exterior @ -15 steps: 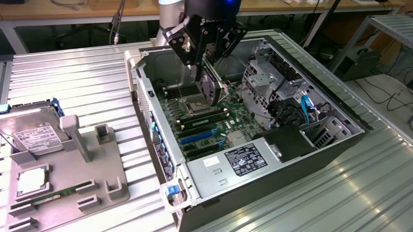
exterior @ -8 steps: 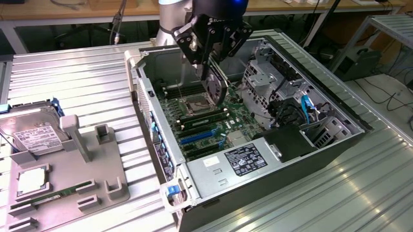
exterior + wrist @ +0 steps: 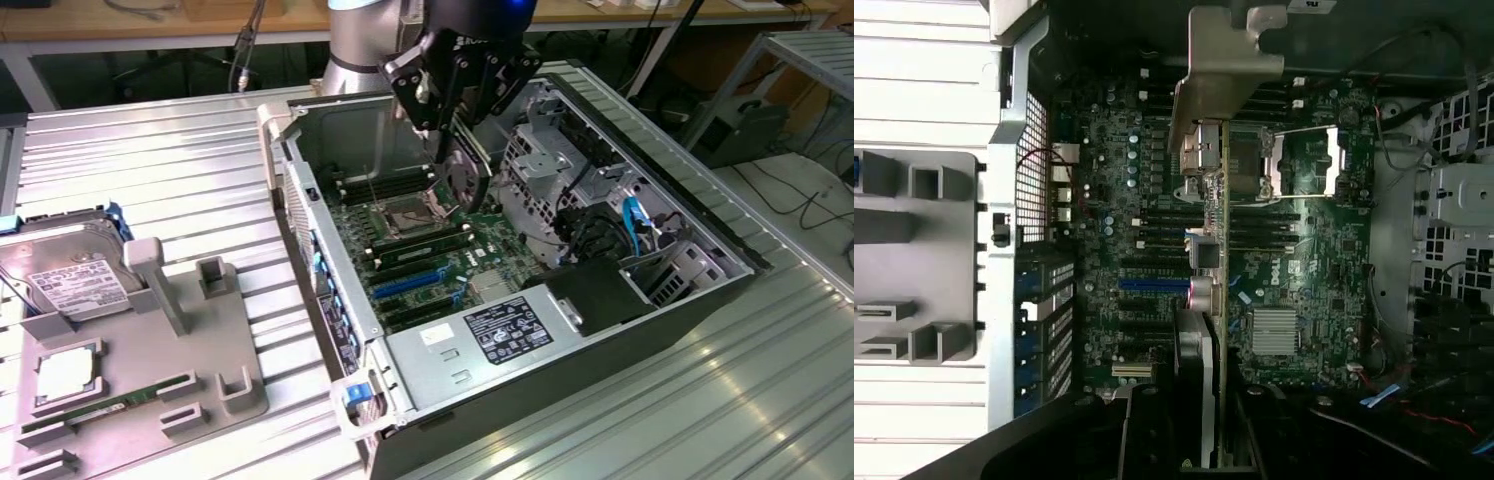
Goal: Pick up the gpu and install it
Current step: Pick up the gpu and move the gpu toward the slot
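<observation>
Nearest, at the exterior view's left, a grey holder (image 3: 147,370) lies on the ribbed metal table (image 3: 160,170). It carries a thin green RAM stick (image 3: 100,410) near its front, and a silver hard drive (image 3: 74,285) with a white label further back.

Just beside the holder, towards the exterior view's right, a computer case (image 3: 694,300) lies on its side with the panel off. At its near end sits a silver box with a black label (image 3: 507,335). Beyond that lies the green motherboard (image 3: 427,260) with blue slots (image 3: 407,285) and a CPU socket (image 3: 414,210).

Above the motherboard, inside the opening of the case, the hand (image 3: 451,150) grips the gpu (image 3: 463,180), its fingers closed on the card. The card hangs edge-on, near the socket. In the wrist view the gpu (image 3: 1216,230) runs straight out from the hand (image 3: 1199,445), with its silver end bracket (image 3: 1224,70) at the far end. The card's lower edge does not touch the board.

Behind the case rises the robot's grey arm (image 3: 360,40)
</observation>
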